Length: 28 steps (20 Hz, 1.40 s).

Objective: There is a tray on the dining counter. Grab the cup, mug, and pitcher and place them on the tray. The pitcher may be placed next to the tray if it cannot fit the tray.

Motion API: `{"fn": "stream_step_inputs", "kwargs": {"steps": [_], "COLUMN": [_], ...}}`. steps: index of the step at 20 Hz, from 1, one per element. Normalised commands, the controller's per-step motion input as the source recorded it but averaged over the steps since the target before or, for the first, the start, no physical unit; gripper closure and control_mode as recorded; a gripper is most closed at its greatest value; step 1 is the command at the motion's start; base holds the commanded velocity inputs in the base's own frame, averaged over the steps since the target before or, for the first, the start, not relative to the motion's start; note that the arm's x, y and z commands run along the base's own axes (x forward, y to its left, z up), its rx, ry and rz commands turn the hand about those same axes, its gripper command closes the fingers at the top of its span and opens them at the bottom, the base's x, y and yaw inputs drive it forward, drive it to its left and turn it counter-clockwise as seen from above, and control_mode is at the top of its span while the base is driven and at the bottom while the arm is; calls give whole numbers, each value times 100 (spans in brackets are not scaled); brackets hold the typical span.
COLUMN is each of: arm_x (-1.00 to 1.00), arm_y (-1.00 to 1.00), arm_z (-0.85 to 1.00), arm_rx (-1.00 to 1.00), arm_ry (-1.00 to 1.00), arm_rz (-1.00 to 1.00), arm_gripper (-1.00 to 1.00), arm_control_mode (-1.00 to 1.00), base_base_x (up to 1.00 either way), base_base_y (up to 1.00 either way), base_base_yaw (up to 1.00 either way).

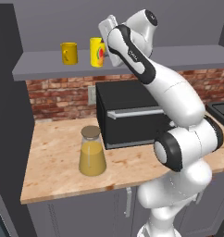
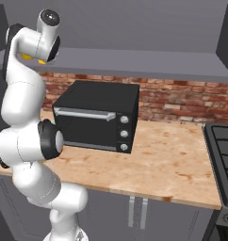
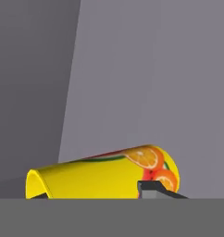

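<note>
Left base view has the arm reaching up to the grey shelf (image 1: 49,65) above the black toaster oven (image 1: 127,115), which I take as the landmark. On that shelf, above and left of the oven, the cup (image 1: 97,52) stands upright with its fruit picture facing the arm, and the mug (image 1: 69,53) stands just beside it, farther from the oven. The tool (image 1: 106,44) is pressed up against the cup's side nearest the oven.

Hand view, rolled sideways, shows the cup (image 3: 104,176) lying across the frame with its open rim to the left; one dark fingertip (image 3: 153,189) sits against the cup's body near its base. The fingers look closed onto the cup, about half their spread, and the second finger's tip shows at the cup's open rim.

Down on the tan tabletop (image 1: 53,152), the pitcher (image 1: 91,152) stands upright just left of the oven, lid on, holding orange juice.

Right base view shows the oven (image 2: 97,115) from the other side, on the tabletop (image 2: 172,155).
</note>
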Motion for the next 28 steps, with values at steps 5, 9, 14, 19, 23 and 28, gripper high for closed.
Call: {"fn": "stream_step_inputs", "kwargs": {"steps": [5, 9, 14, 19, 23, 28], "arm_x": [-39, -41, -38, -33, -37, -41], "arm_y": [-19, -34, -39, -38, -43, -46], "arm_z": [-4, 0, 5, 10, 19, 13], "arm_rx": [4, 2, 0, 0, 0, 0], "arm_ry": [-8, -3, 0, 0, 1, 5], "arm_rz": [0, -1, -2, -1, 0, 0], "arm_gripper": [100, 100, 100, 100, 100, 100], "arm_control_mode": [-100, -100, -100, -100, -100, -100], "base_base_x": [0, 0, 0, 0, 0, 0], "base_base_y": [0, 0, 0, 0, 0, 0], "base_base_yaw": [0, 0, 0, 0, 0, 0]}}
